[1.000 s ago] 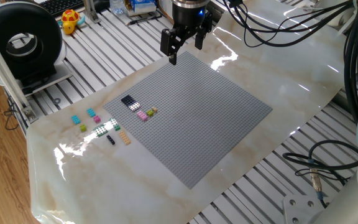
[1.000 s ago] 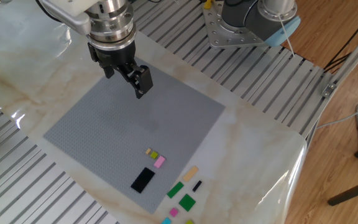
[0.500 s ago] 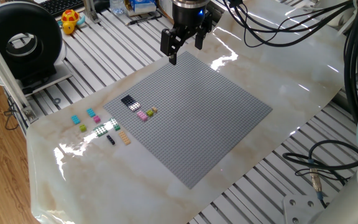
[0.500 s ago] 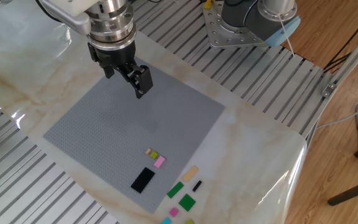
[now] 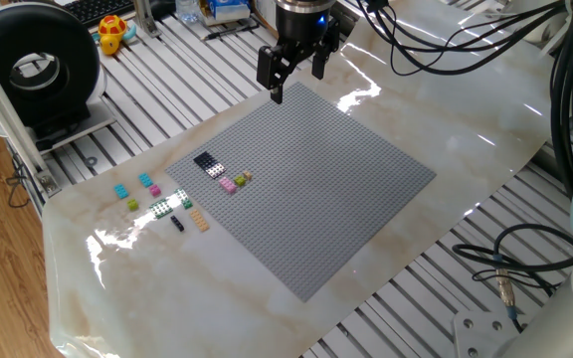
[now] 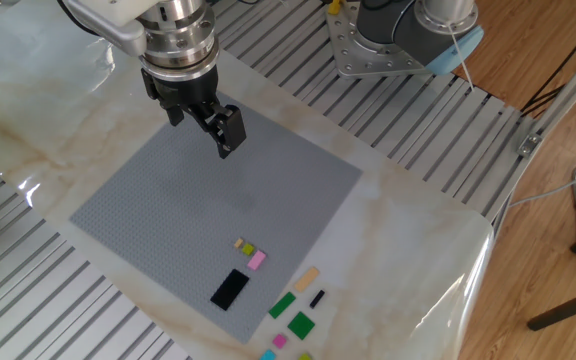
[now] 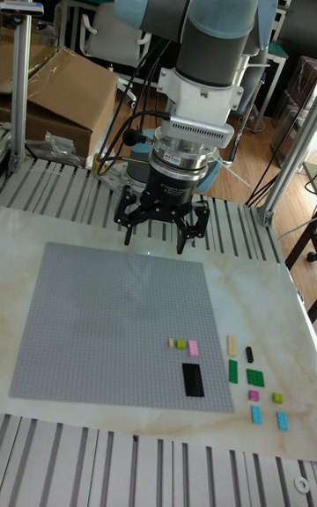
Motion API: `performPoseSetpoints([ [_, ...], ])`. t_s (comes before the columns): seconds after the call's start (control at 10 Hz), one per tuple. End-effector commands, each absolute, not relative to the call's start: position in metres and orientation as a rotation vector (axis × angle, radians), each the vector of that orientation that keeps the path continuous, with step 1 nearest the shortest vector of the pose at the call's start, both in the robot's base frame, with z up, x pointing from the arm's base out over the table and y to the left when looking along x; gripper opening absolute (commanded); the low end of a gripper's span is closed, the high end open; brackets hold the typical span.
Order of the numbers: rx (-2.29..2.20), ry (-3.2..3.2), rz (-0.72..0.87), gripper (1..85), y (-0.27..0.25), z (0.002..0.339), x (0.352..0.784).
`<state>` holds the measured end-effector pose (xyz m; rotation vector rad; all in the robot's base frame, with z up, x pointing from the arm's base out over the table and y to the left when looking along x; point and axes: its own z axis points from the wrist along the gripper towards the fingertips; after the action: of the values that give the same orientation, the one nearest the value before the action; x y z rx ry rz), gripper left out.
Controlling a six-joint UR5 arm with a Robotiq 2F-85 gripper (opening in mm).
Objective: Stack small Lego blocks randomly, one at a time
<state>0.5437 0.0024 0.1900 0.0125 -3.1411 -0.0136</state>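
All small Lego blocks (image 7: 193, 349) lie far from the spread jaws.

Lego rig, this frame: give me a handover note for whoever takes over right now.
Gripper: open, empty, hovering high over the middle of the grey baseplate.
On the baseplate, near one corner: black block, pink block, lime block, tan block.
Beside it on the marble sheet: loose blocks in tan, black, green, pink, lime and cyan.
Done: no stack that I can make out.
Left: pick one block and start stacking.
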Motion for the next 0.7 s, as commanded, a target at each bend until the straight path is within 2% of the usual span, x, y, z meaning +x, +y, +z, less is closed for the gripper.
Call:
performPoseSetpoints([
  [0.0, 0.115, -3.255, 0.045, 1.3, -0.0037, 0.1919, 0.5741],
  [0.6, 0.085, -3.252, 0.038, 1.3, 0.0017, 0.1887, 0.5751],
])
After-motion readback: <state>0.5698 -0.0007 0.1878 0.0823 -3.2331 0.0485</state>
